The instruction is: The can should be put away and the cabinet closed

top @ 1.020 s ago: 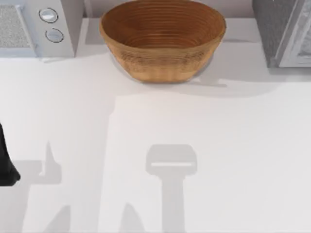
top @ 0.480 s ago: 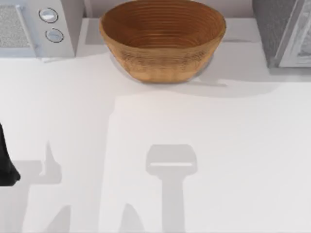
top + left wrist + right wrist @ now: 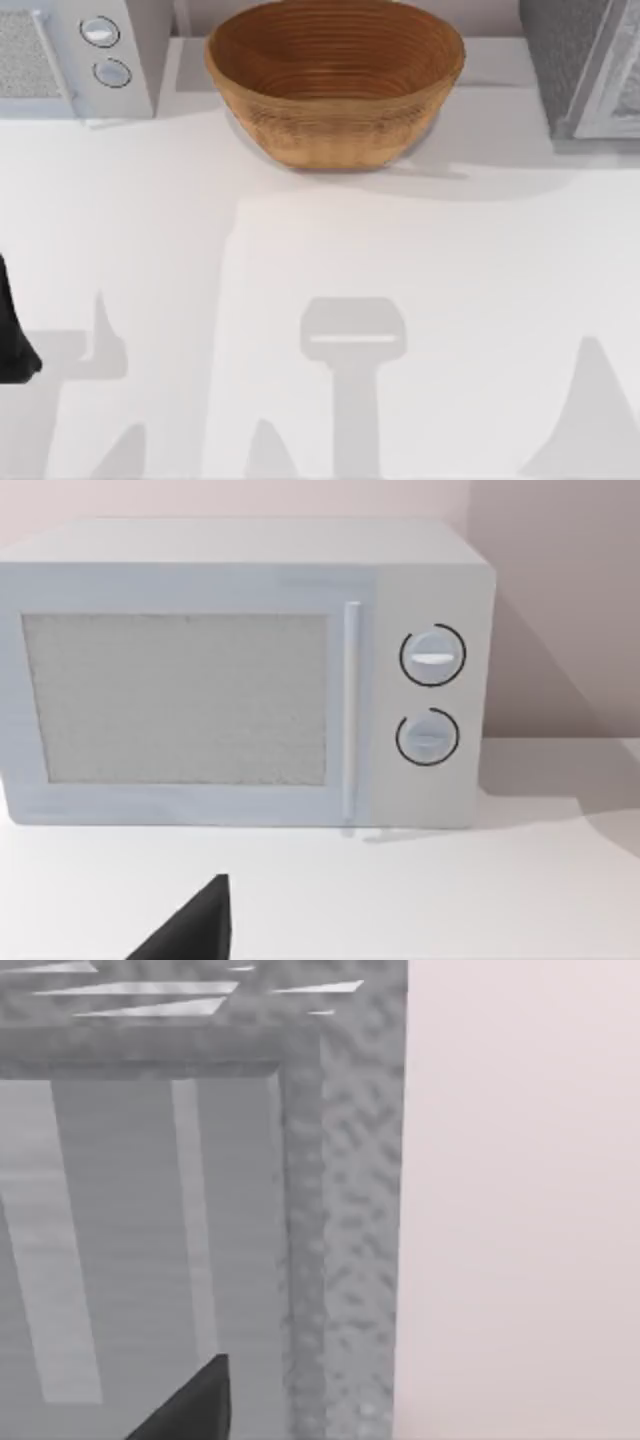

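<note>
Looking down from the top camera, I see a white table (image 3: 330, 260) with a wicker bowl (image 3: 335, 80) at the back centre. A white microwave (image 3: 70, 55) with two round dials sits at the back left corner, and a grey speckled cabinet (image 3: 580, 65) stands at the back right corner. My left arm (image 3: 12, 330) is a dark shape parked at the table's left edge. Its wrist camera faces the microwave's door, handle and dials, with a dark gripper tip (image 3: 195, 925) low in the frame. My right wrist camera is close to the cabinet's front corner, with a dark gripper tip (image 3: 195, 1405) before it. I cannot tell how far either gripper is open, or whether either holds anything. I cannot tell where the can is.
</note>
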